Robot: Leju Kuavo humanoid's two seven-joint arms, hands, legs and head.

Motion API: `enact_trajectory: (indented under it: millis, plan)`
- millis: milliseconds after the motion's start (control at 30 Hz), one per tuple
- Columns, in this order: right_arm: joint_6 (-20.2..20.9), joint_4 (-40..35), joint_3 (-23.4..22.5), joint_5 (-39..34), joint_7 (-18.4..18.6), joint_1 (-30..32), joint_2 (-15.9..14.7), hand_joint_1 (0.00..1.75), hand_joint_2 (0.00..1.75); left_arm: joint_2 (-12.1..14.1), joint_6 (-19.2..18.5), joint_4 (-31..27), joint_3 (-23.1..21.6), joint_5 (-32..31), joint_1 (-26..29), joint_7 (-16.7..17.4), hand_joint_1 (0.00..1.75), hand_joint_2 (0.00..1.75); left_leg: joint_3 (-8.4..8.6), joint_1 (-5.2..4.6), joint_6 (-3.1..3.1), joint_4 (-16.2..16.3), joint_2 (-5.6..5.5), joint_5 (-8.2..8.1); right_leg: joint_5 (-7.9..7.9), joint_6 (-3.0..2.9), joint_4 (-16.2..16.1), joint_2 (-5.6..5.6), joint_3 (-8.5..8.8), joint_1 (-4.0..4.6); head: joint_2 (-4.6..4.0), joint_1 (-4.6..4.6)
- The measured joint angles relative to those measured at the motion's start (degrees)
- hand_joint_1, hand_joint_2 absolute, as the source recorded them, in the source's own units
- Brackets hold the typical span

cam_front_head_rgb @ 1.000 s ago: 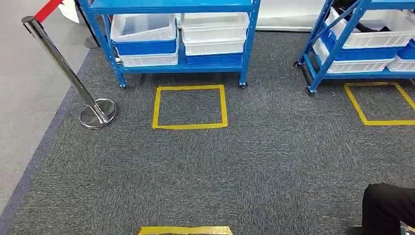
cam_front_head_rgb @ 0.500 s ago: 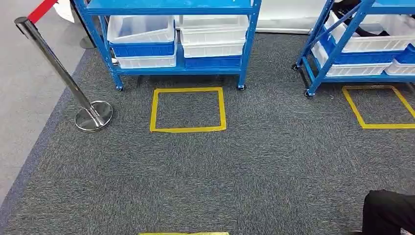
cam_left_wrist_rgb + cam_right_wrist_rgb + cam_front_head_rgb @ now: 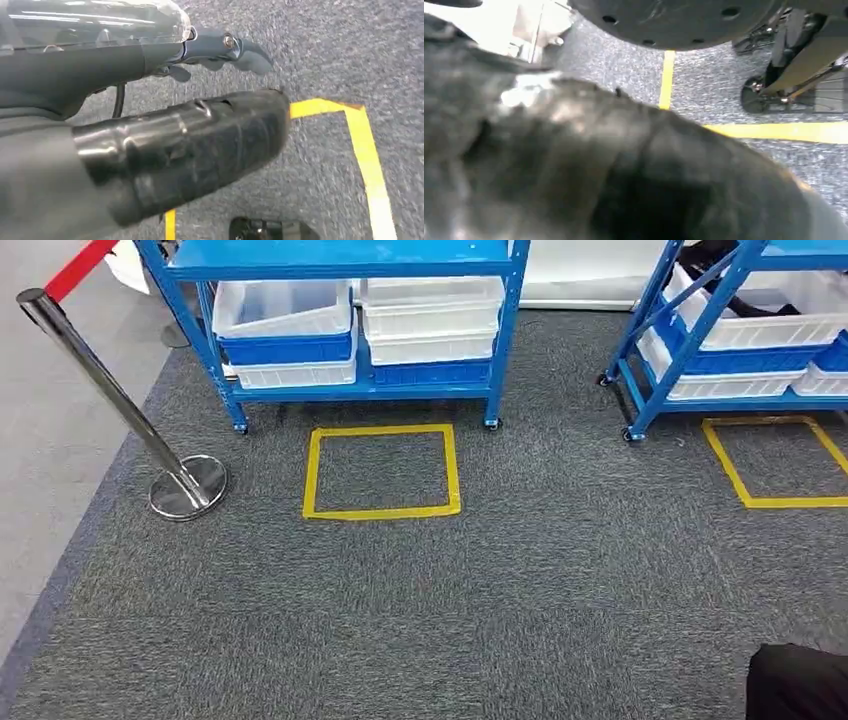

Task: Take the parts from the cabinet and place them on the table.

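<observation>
A blue shelf cabinet point(image 3: 340, 255) on castors stands ahead in the head view. Its low shelf carries stacked white bins point(image 3: 432, 310) and blue bins point(image 3: 285, 348); what lies inside them cannot be made out. A second blue cabinet point(image 3: 690, 335) with similar bins stands at the right. My left hand point(image 3: 200, 125) hangs over the carpet with its thumb and dark fingers point(image 3: 220, 50) apart and nothing in it. In its own wrist view my right hand point(image 3: 599, 175) is a dark blur, so how its fingers stand is unclear.
A yellow tape square point(image 3: 382, 511) marks the grey carpet before the first cabinet, another point(image 3: 735, 465) before the second. A chrome stanchion point(image 3: 110, 400) with a red belt stands at the left by the carpet's edge. A dark shape point(image 3: 795, 680) sits low at the right.
The camera has moved forward: cabinets, tape square and stanchion have slid down the picture, and the yellow tape strip at the lower edge has left it.
</observation>
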Motion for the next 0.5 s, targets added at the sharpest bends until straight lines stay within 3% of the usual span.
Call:
enact_trajectory:
  millis: [33, 100, 133, 167, 200, 233, 300, 367, 433, 500]
  plan:
    - [0.02, 0.00, 0.00, 0.00, 0.00, 0.10, -0.02, 0.00, 0.00, 0.00, 0.00, 0.00, 0.00, 0.00, 0.03, 0.00, 0.00, 0.00, -1.33, -0.04, -0.18, 2.68, -0.03, -1.25, -0.21, -0.37, -0.21, -0.09, 0.31, -0.04, 0.00, -0.21]
    - [0.20, 0.00, 0.00, 0.00, 0.00, 0.06, 0.00, 0.00, 0.00, 0.00, -0.02, 0.02, 0.00, 0.00, 0.12, 0.00, 0.00, 0.00, -6.77, 0.07, -0.52, 12.08, -0.03, -5.01, -0.53, -0.84, -0.21, -0.14, 0.47, 0.07, 0.00, -0.32]
    - [0.22, 0.00, 0.00, 0.00, 0.00, 0.04, 0.00, 0.00, 0.00, 0.00, -0.02, 0.00, 0.00, 0.00, 0.23, 0.00, 0.00, 0.00, -9.40, 0.08, -0.63, 16.13, -0.03, -6.03, -0.73, -0.99, -0.20, -0.11, 0.59, 0.15, 0.00, -0.28]
    - [0.22, 0.00, 0.00, 0.00, 0.00, 0.04, 0.00, 0.00, 0.00, 0.00, -0.02, 0.00, 0.00, -0.02, 0.26, 0.00, 0.00, 0.00, -11.22, 0.08, -0.65, 18.18, -0.02, -5.56, -0.98, -0.98, -0.20, 0.01, 0.92, 0.20, 0.00, -0.32]
    - [0.22, 0.00, 0.00, 0.00, 0.00, 0.05, 0.00, 0.00, 0.00, 0.00, -0.02, 0.00, 0.00, -0.02, 0.35, 0.00, 0.00, 0.00, -11.36, 0.08, -0.60, 17.13, -0.02, -3.60, -1.28, -0.93, -0.20, 0.11, 1.37, 0.21, 0.00, -0.28]
    - [0.22, 0.00, 0.00, 0.00, 0.00, 0.06, 0.00, 0.00, 0.00, 0.00, -0.02, 0.00, 0.02, -0.02, 0.41, 0.00, 0.00, 0.00, -10.34, 0.07, -0.44, 13.60, -0.02, -0.49, -1.67, -0.80, -0.20, 0.23, 1.99, 0.22, 0.00, -0.32]
    - [0.22, 0.00, 0.00, 0.00, 0.00, 0.09, 0.00, 0.00, 0.00, 0.04, -0.02, 0.00, 0.02, 0.00, 0.51, 0.04, 0.00, 0.00, -6.79, 0.04, 0.22, 3.76, -0.02, 5.78, -2.50, -0.41, -0.20, 0.30, 3.09, 0.23, 0.00, -0.28]
    - [0.22, 0.04, -0.02, 0.00, 0.00, -0.01, 0.04, 0.00, 0.00, 0.07, 0.00, 0.00, 0.02, 0.00, 0.50, 0.09, 0.00, 0.00, -5.62, -0.49, 0.71, 1.01, -0.09, 4.20, -3.08, 0.32, 0.18, 0.40, 2.59, 0.51, 0.00, -0.36]
    - [0.22, 0.04, -0.02, 0.00, 0.00, -0.11, 0.04, 0.00, 0.00, 0.09, 0.00, 0.00, 0.02, -0.02, 0.38, 0.07, 0.00, 0.00, -5.84, -0.64, 1.08, 1.36, -0.16, 4.02, -3.06, 0.84, -0.30, 0.24, 2.66, 0.35, 0.00, -0.26]
    - [0.20, 0.00, -0.02, 0.02, 0.00, -0.28, 0.04, 0.00, 0.00, 0.04, -0.02, 0.00, 0.02, -0.02, 0.58, 0.09, 0.00, 0.00, -4.86, 0.02, 1.71, 0.22, -0.17, 4.28, -3.69, 1.51, -0.01, 0.15, 3.27, 0.32, 0.00, -0.28]
